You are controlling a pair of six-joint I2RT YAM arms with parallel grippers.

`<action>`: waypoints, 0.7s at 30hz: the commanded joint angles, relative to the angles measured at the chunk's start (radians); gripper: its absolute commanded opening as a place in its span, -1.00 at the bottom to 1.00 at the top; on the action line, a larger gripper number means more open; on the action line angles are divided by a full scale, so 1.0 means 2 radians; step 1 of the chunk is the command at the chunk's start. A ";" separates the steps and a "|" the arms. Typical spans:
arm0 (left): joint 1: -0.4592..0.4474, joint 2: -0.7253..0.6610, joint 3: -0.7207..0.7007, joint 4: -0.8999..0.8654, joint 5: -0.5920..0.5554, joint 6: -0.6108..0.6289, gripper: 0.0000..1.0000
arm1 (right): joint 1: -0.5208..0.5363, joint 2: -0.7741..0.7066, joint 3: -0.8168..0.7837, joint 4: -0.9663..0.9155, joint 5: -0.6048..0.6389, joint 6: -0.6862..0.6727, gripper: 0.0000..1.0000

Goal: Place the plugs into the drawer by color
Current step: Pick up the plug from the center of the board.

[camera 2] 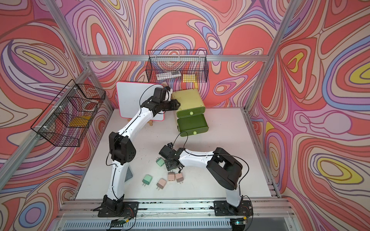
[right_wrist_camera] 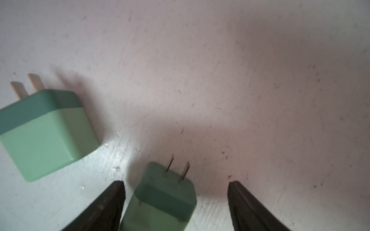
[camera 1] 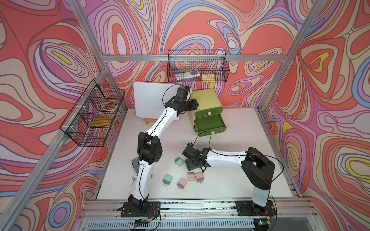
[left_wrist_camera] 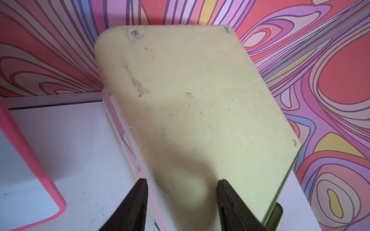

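Straddling a mint green plug [right_wrist_camera: 162,198] with the right gripper [right_wrist_camera: 176,182], low over the table [camera 1: 240,160] at near centre. Set open: close against that plug with one finger [right_wrist_camera: 108,206], well clear of it with the opposite finger, not clamped. Seen with prongs pointing away from the gripper; hidden beneath it in both top views.

Lying just left of the right gripper: a second mint green plug [camera 1: 178,161], flat on the table. Lying nearer and further left: a third mint green plug [camera 1: 167,179]. Grouped just on the near side of the right gripper: a pale pink plug [camera 1: 191,176] just beside another pale pink plug [camera 1: 199,177], with a third pale pink plug [camera 1: 181,183] slightly nearer and to their left.

Standing at the far side of the table, right of centre: the drawer chest [camera 1: 206,99], top drawer [camera 1: 208,112] shut, a lower drawer [camera 1: 210,124] drawn out toward the near side. Unable to tell whether middle or bottom.

Positioned at the left edge of the chest's top: the left gripper [left_wrist_camera: 182,180]. Shown with fingers [left_wrist_camera: 137,206] apart and the chest top between them; cannot tell whether clamped on it or merely held above.
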 commanded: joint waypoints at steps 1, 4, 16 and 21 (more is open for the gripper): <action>0.002 -0.007 0.005 -0.031 0.000 0.005 0.09 | 0.001 -0.025 -0.021 0.000 0.001 0.011 0.51; 0.002 -0.007 0.006 -0.031 0.002 0.005 0.09 | 0.001 -0.033 -0.032 0.011 -0.005 0.013 0.36; 0.002 -0.008 0.005 -0.032 0.002 0.005 0.08 | 0.001 -0.021 -0.017 0.000 0.004 0.008 -0.10; 0.001 -0.008 0.005 -0.032 0.003 0.004 0.09 | -0.007 -0.084 0.014 -0.041 0.050 0.000 -0.13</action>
